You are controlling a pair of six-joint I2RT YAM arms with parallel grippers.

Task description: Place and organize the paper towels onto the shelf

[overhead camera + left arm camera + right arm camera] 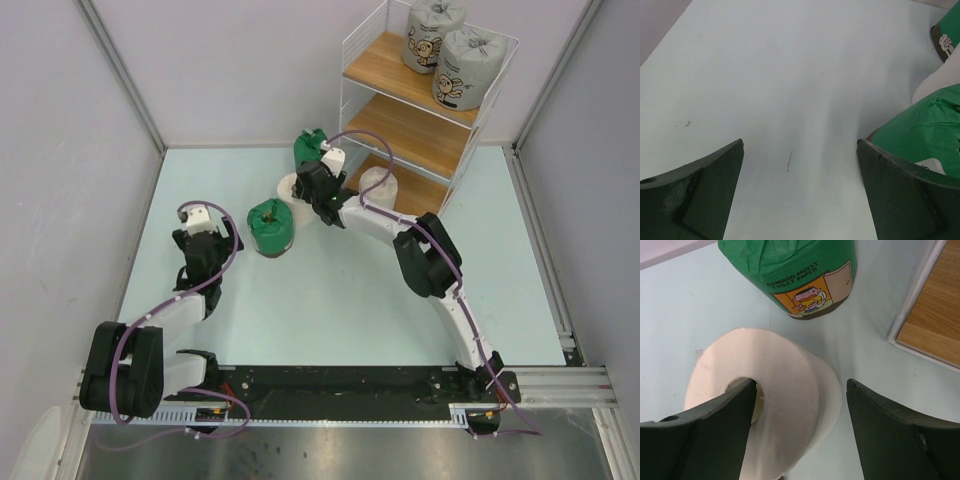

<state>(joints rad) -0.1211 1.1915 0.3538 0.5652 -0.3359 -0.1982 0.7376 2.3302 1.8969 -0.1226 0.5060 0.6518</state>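
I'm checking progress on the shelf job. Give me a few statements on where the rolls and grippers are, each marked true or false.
1. Two grey cartoon-print rolls stand on the top board of the shelf. True.
2. The middle board holds a green roll. False: it is bare; both green rolls stand on the table.
3. The right gripper has its jaws open at the bare white roll. True.
4. The left gripper is shut on a roll. False: its jaws stand open over the table, holding nothing.
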